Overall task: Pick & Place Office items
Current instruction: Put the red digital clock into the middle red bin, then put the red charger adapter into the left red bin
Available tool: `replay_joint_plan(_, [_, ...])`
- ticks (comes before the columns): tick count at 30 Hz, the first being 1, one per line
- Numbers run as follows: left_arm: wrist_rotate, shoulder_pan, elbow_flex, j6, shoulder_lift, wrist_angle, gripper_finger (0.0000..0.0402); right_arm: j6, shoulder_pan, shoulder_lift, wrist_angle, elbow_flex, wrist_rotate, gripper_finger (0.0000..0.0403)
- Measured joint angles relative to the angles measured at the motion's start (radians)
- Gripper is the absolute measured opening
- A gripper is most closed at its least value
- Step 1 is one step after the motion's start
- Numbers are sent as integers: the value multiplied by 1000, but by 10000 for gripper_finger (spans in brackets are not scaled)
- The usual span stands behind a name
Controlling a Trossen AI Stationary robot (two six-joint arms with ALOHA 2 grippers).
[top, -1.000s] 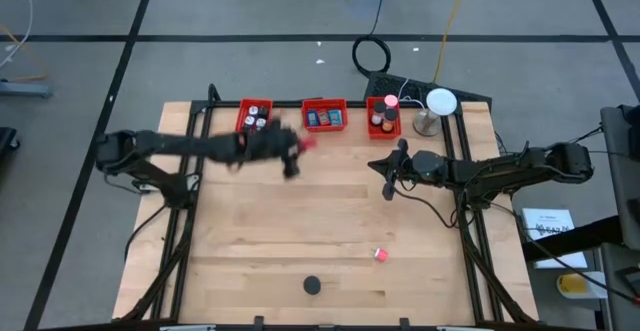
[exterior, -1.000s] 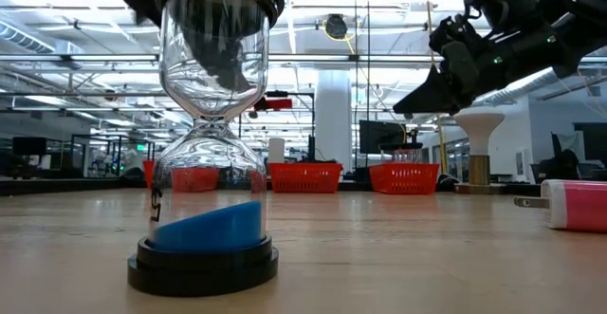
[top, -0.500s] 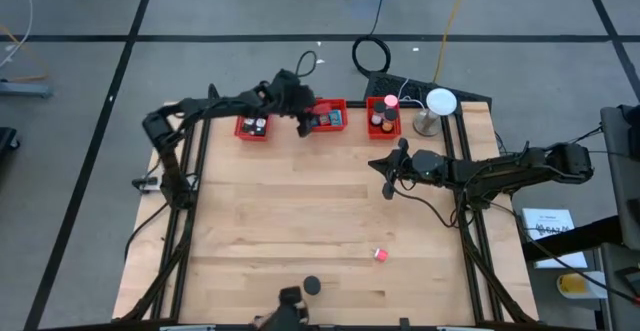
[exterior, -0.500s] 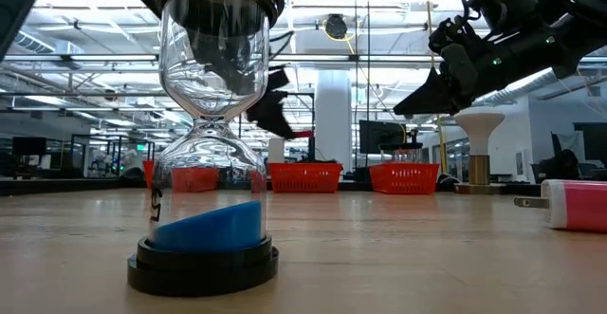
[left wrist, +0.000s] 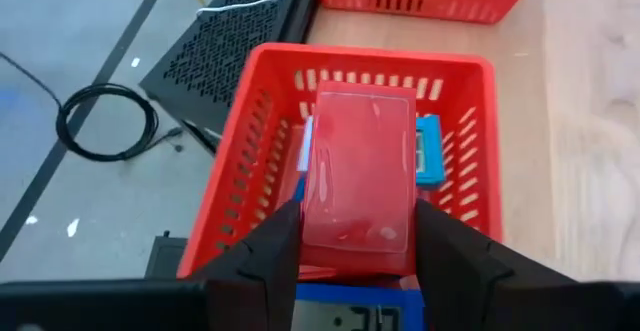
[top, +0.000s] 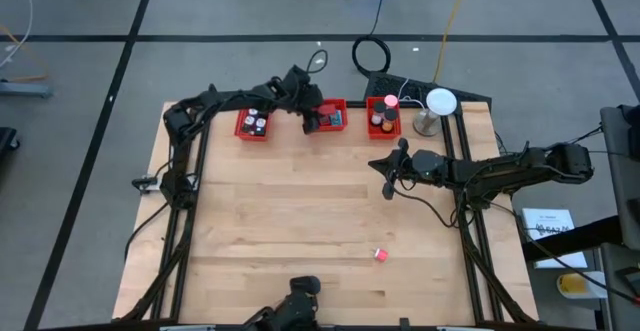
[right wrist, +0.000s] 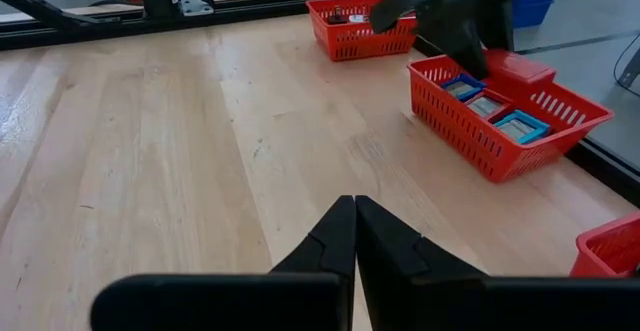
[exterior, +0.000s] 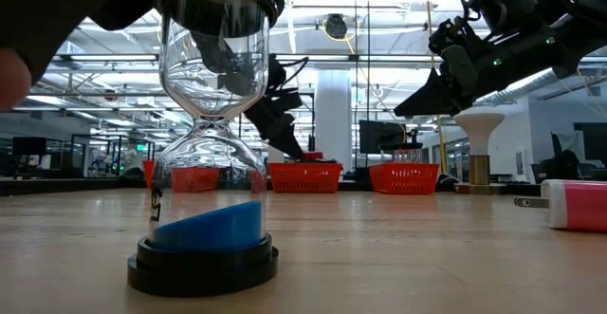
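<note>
Three bins [top: 323, 117] already hold items; two remain on the table: a pink piece [top: 381, 254] and an hourglass [exterior: 206, 134]. Left gripper [left wrist: 358, 241], clamped on a red block [left wrist: 358, 178], hangs over the middle bin, the block's long axis running straight out from the fingers toward the bin's far wall. Right gripper [right wrist: 354, 233] waits mid-table, fingers together.

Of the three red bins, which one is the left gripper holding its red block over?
The middle bin: the left gripper hangs over it with the red block between its jaws; the other bins flank it.
</note>
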Motion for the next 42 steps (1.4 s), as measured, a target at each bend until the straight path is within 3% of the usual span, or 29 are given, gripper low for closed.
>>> replay_joint_plan(16, [-67,-3,-1,-18,24,-15,160,1,2,0,3,0,0,4])
replay_joint_plan(31, [-94,-21,0,-18,20,-35,214,1,2,0,3,0,-1,4])
replay_joint_plan(38, [-164,-21,0,7,-97,-169,214,1,2,0,2,0,-1,4])
replay_joint_plan(42, [-131,-22,-33,0,-187,-265,187,15,2,0,2,0,-1,4])
